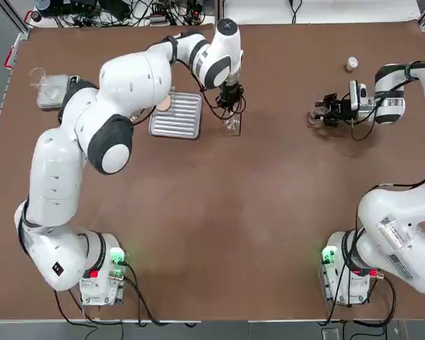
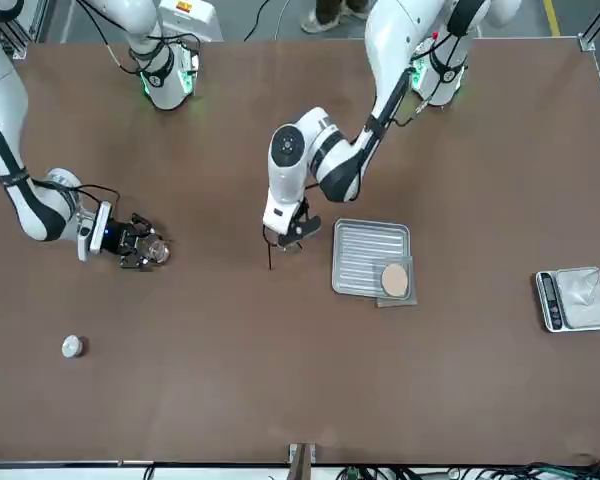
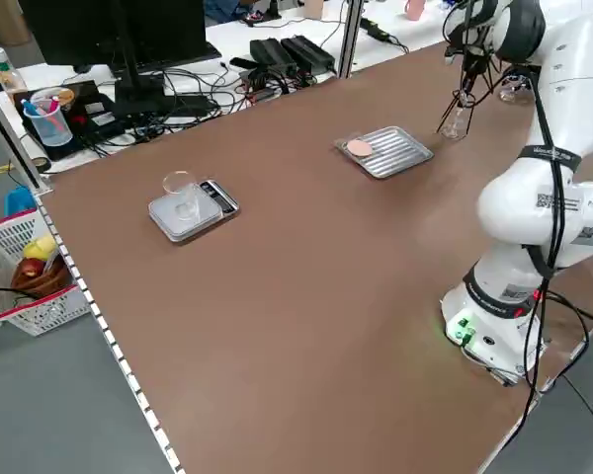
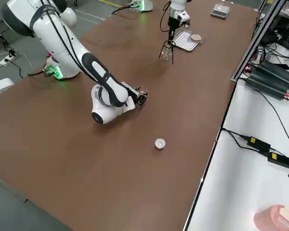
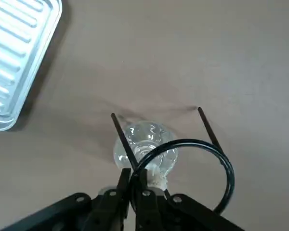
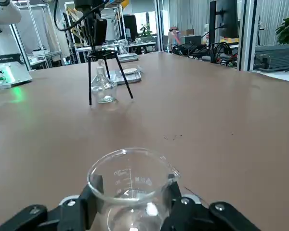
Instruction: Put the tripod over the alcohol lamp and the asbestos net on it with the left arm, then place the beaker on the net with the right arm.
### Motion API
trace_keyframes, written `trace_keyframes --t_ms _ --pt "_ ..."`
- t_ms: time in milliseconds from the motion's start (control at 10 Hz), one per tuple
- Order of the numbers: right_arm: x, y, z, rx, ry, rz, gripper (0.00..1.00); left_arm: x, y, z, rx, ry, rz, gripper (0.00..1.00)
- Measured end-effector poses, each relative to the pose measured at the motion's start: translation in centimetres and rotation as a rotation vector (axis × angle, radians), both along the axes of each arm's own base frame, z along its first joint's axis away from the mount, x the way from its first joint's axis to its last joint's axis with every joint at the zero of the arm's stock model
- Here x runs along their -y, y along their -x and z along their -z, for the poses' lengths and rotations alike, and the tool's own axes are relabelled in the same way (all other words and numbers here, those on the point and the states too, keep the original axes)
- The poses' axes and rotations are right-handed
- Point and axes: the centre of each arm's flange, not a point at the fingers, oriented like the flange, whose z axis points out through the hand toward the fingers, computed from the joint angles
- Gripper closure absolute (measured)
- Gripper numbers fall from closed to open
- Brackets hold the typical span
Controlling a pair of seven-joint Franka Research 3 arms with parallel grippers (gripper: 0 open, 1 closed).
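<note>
Left hand (image 5: 133, 192) clenched on tripod (image 5: 183, 163) ring, legs straddling alcohol lamp (image 5: 145, 150) beside ribbed tray (image 1: 176, 115). Right hand (image 6: 130, 202) grasps beaker (image 6: 130, 185), well apart. Asbestos net (image 2: 394, 281) at tray edge. Risk: tilted release, leg knocks lamp over. Count: one tripod, one lamp, one net, one beaker.

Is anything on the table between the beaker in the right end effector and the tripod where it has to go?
Nothing visible: bare table lies between the beaker, held in the right end effector, and the tripod over the alcohol lamp.
</note>
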Motion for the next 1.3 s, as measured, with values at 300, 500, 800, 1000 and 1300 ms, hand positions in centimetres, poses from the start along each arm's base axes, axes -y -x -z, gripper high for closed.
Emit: trace_keyframes --t_ms 300,500,800,1000,1300 --pt "0.0 0.0 0.0 0.000 0.000 0.000 0.41 0.1 -0.1 0.1 0.005 0.007 -0.001 0.90" --pt "0.0 0.0 0.0 0.000 0.000 0.000 0.41 -0.1 -0.2 0.2 0.005 0.005 -0.003 0.81" --pt "0.0 0.0 0.0 0.000 0.000 0.000 0.41 -0.2 -0.4 0.2 0.005 0.005 -0.006 0.69" --pt "0.0 0.0 0.0 0.000 0.000 0.000 0.41 -0.4 -0.6 0.1 0.008 0.008 -0.011 0.63" --pt "0.0 0.0 0.0 0.001 0.000 0.000 0.41 -0.8 -1.4 -0.9 0.020 0.020 -0.022 0.62"
